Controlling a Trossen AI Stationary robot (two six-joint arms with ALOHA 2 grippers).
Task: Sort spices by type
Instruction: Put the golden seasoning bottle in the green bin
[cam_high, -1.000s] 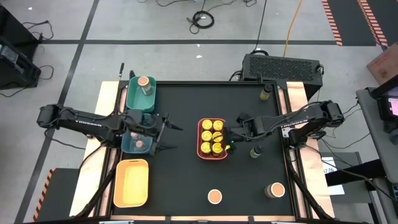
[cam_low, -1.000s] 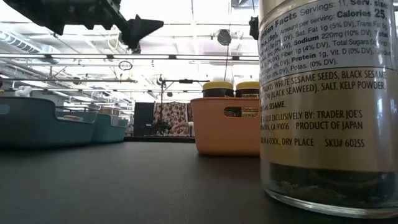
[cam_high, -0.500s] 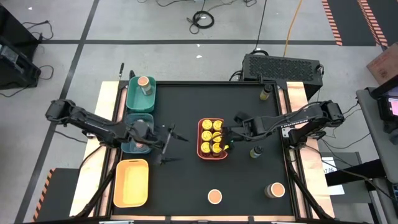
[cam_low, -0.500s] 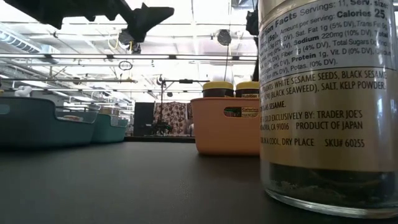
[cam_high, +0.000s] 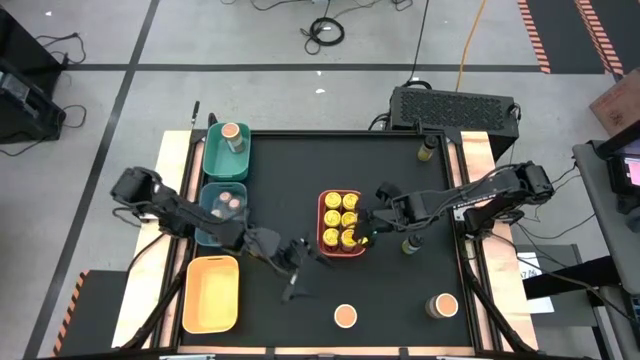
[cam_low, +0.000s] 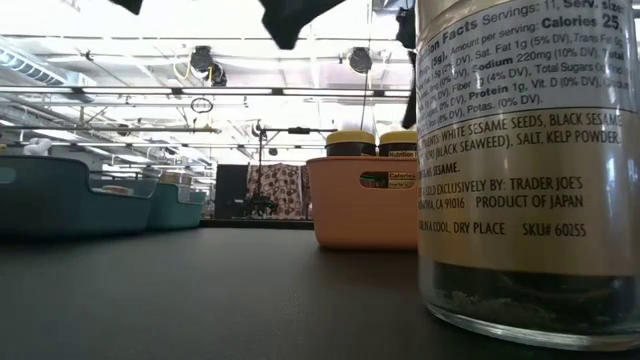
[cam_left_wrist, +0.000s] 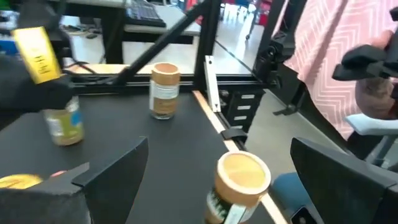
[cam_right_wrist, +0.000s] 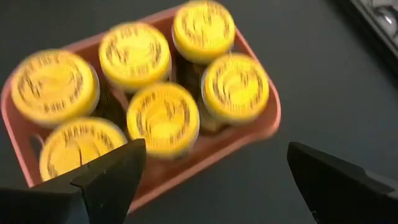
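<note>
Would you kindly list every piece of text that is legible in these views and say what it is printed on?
On the label of the near spice jar in the low view:
"Calories 25"
"Sodium 220mg (10% DV)"
"WHITE SESAME SEEDS, BLACK SESAME"
"SALT, KELP POWDER"
"EXCLUSIVELY BY: TRADER JOE'S"
"PRODUCT OF JAPAN"
"COOL, DRY PLACE"
"SKU# 60255"
"Calories" is legible on a jar label through the coral tray's handle opening; the embossing on the yellow lids is too blurred to read.

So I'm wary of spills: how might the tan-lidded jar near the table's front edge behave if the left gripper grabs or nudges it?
The tan-lidded jar looks rigid, tall and narrow, so a sideways nudge may tip it. Round sides could let it roll if it falls. The left gripper, open, would probably hold the smooth wall best low down.
</note>
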